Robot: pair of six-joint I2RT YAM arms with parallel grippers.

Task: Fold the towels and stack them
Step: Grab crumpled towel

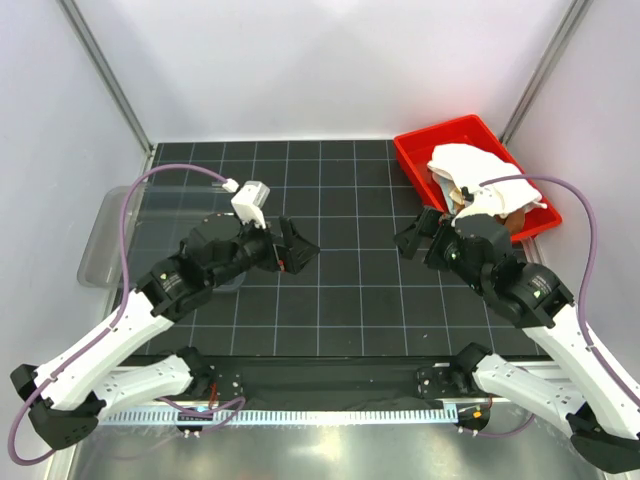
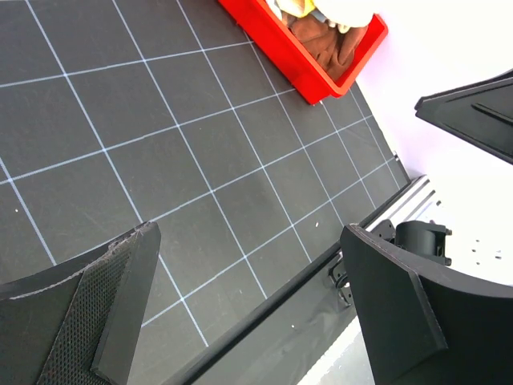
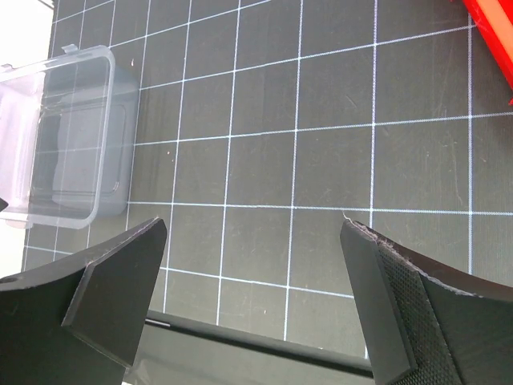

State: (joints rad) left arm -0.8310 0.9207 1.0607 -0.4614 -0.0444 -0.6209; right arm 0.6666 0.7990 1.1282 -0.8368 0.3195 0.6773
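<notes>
The towels lie bunched in a red bin at the back right. A cream-white towel is on top and a brown one shows beneath it, partly hidden by the right arm. In the left wrist view the brown towel and a bit of the white one show inside the bin. My left gripper is open and empty over the mat's middle left. My right gripper is open and empty just in front of the bin. A bit of yellow and a bit of pale blue-grey towel show too.
A clear plastic container sits on the mat's left edge, also in the right wrist view. The black gridded mat covers the table. White enclosure walls with metal posts stand around it.
</notes>
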